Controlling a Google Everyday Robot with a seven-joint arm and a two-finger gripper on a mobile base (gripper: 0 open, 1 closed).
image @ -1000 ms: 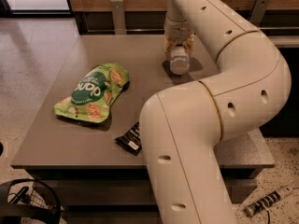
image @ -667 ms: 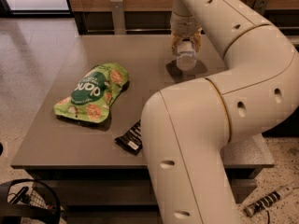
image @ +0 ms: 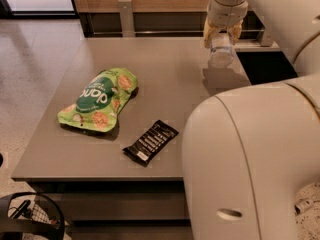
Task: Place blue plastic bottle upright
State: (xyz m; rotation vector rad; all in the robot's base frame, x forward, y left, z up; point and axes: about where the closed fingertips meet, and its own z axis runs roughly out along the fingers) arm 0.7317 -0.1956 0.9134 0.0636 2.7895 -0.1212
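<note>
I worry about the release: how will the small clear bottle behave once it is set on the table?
The blue plastic bottle, held by the gripper above the far right of the table, looks narrow and light, so it may tip easily. Its round body would probably roll if it falls.

Pincer [image: 221,36], clamped on small clear plastic bottle [image: 221,54]: risen off grey tabletop [image: 165,84], carried rightward; now aloft near the far right edge.

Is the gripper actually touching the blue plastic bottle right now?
Touching. The camera view shows the gripper above the far right of the table, its fingers pressed against both sides of the blue plastic bottle.
</note>
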